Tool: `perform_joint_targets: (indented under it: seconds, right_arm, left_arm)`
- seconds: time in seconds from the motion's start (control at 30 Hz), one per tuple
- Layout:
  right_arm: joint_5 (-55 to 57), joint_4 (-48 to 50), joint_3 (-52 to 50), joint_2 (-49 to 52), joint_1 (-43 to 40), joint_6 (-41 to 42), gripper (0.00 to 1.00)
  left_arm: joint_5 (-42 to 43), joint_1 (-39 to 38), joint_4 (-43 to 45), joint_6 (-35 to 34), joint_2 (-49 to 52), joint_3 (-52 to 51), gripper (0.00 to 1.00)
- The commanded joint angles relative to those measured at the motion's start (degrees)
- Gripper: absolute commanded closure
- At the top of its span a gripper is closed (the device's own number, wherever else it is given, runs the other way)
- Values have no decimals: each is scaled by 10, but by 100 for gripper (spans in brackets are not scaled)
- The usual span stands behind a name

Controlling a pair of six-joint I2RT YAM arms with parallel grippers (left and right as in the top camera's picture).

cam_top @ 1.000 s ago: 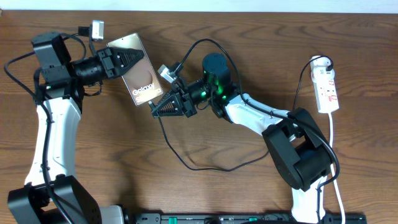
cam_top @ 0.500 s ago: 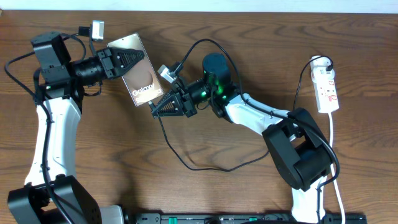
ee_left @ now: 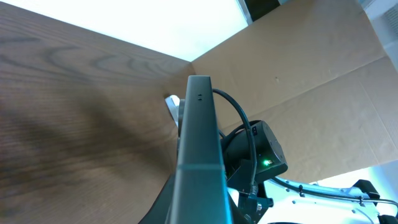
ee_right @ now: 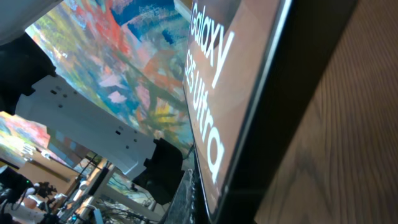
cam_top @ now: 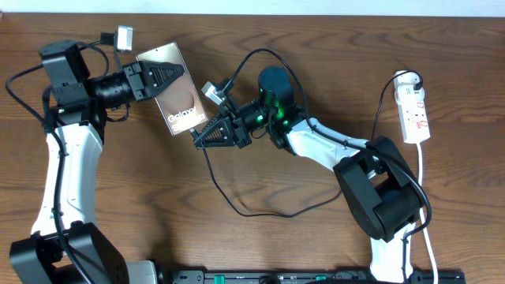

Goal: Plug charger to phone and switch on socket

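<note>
My view, brown wood-grain table (cam_top: 158, 205), cardboard panel (ee_left: 311, 74) behind, left gripper (cam_top: 180, 73) clamped on phone (cam_top: 181, 106), right gripper (cam_top: 197, 140) pinching charger (cam_top: 237, 209), 1 white socket (cam_top: 415, 110) well apart.

Overhead, the charger (cam_top: 237, 208) snakes up across the bench (cam_top: 142, 205) and its plug tip pokes out past the clamped right pincer (cam_top: 197, 139), right at the lower end of the phone (cam_top: 180, 101). In the port or just short of it? Can't tell. The left pincer (cam_top: 177, 75) covers part of the phone's upper face. Over near the bench's right edge, the socket (cam_top: 416, 114) has red switches too small to read as on or off. Its white cord (cam_top: 421, 156) runs off the bottom edge. In the left wrist view the phone is edge-on, cut off at the bottom, with the fingers hidden behind it. In the right wrist view the phone crowds the shot, its lettering cropped and the plug tip hidden.
</note>
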Motion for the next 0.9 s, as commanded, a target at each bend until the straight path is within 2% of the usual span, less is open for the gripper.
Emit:
perform_joint_targets:
  seconds: [0.0, 0.87]
  right_arm:
    - [17, 2, 5, -1, -7, 6, 99]
    - [73, 4, 5, -1, -3, 36, 99]
  left_arm:
    - [31, 0, 1, 12, -3, 0, 92]
    - [29, 0, 6, 20, -3, 0, 93]
